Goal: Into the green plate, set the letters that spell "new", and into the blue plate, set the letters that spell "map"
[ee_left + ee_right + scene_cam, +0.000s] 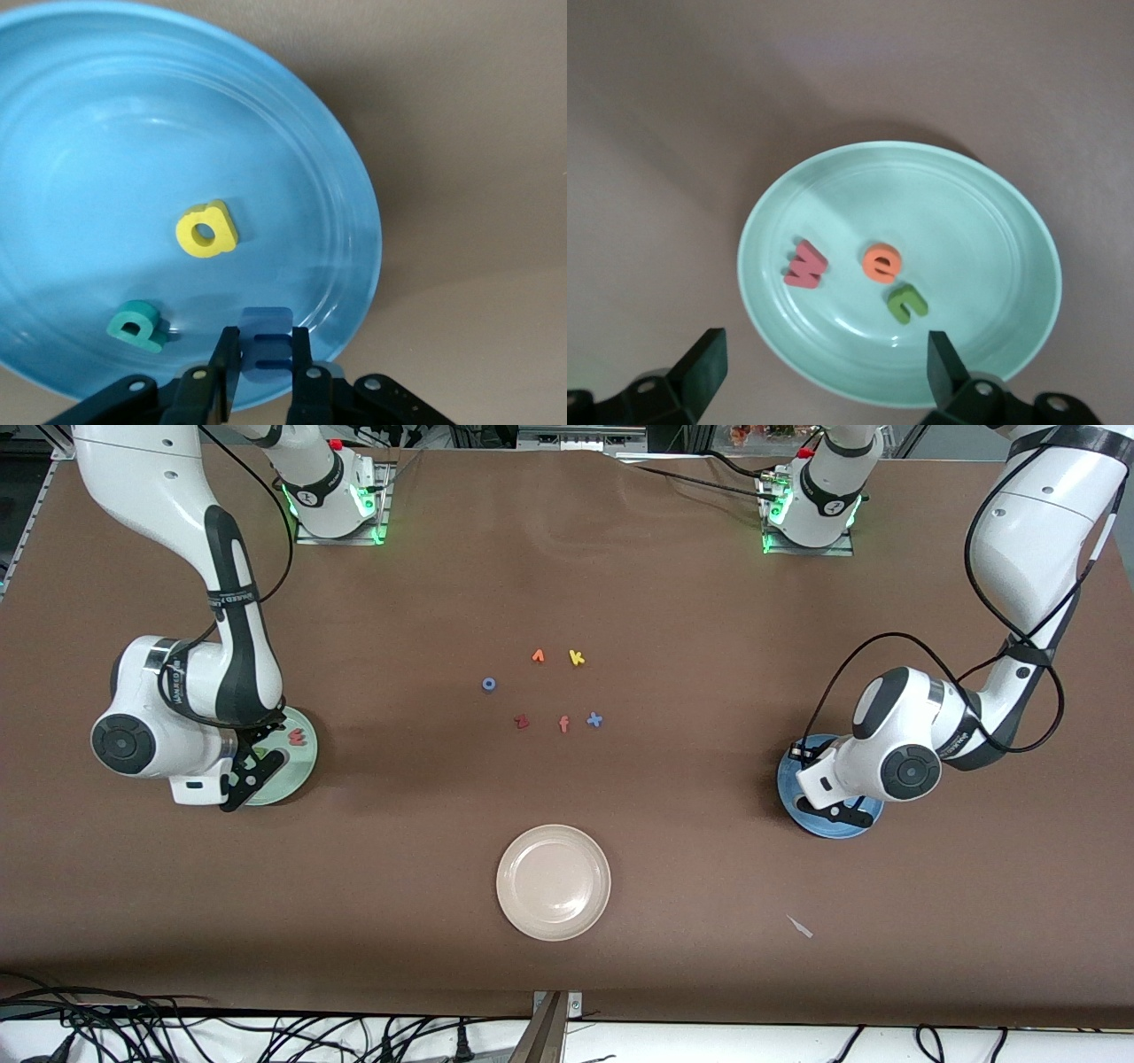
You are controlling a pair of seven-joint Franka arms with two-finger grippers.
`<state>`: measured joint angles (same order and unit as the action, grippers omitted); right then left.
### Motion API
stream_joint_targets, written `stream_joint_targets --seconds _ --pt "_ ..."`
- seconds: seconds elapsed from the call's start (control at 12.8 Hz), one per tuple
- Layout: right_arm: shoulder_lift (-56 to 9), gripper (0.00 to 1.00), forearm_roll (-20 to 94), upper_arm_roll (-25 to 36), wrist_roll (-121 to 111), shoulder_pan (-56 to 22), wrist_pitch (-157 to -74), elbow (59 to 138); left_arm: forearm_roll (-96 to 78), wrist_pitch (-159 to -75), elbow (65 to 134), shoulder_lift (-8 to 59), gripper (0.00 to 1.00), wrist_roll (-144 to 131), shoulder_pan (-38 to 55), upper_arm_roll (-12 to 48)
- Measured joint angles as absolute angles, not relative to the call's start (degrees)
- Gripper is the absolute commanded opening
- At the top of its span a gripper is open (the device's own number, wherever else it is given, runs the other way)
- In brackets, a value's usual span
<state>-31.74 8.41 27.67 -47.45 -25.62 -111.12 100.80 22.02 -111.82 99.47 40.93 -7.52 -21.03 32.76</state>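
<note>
Nearest the camera, cream plate [554, 882]. Left gripper [265, 363] over blue plate [97, 106], clamped on blue m [267, 344]; yellow a [207, 230], teal p [136, 325] lie in it. Right gripper [824, 363] over green plate [983, 230], fingers spread wide, nothing held; w [805, 265], e [881, 263], n [907, 303] inside. Stray letters [549, 686] mid-table.

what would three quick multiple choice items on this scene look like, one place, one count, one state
1. Where is the blue m?
A. on the cream plate
B. between the left tool's fingers over the blue plate
C. on the bare table

2. How many letters lie in the green plate?
A. one
B. two
C. three

3. The right tool is:
A. open
B. shut on a letter
C. shut on nothing

Key: B, the fingers pinch the m over the plate; C, w, e and n lie in it; A, its fingers stand wide apart.
</note>
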Motion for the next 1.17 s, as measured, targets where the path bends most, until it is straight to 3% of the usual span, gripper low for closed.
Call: stream_joint_targets --seconds 0.08,0.47,0.7,1.01,1.17 --pt "-31.56 1.0 8.44 27.61 -43.24 -25.66 -109.0 99.3 22.15 -111.82 99.5 41.18 0.99 -7.52 -21.06 32.46" --pt "-29.72 1.0 8.6 27.02 -18.0 -30.03 -102.49 94.77 22.28 -111.88 98.55 41.18 1.0 -7.55 -21.44 32.34" --pt "-28.29 1.0 8.6 26.89 -6.4 -33.8 -100.24 94.52 22.17 -109.76 95.66 37.89 1.0 -7.67 -21.75 33.93" --pt "-26.44 1.0 8.64 26.42 0.55 -36.01 -98.08 94.41 21.03 -94.72 84.46 31.88 1.0 -7.88 -21.8 38.37" --pt "-24.51 1.0 7.71 21.91 4.64 -34.24 -97.93 94.32 21.01 -89.24 77.94 30.68 1.0 -7.89 -21.74 39.91"
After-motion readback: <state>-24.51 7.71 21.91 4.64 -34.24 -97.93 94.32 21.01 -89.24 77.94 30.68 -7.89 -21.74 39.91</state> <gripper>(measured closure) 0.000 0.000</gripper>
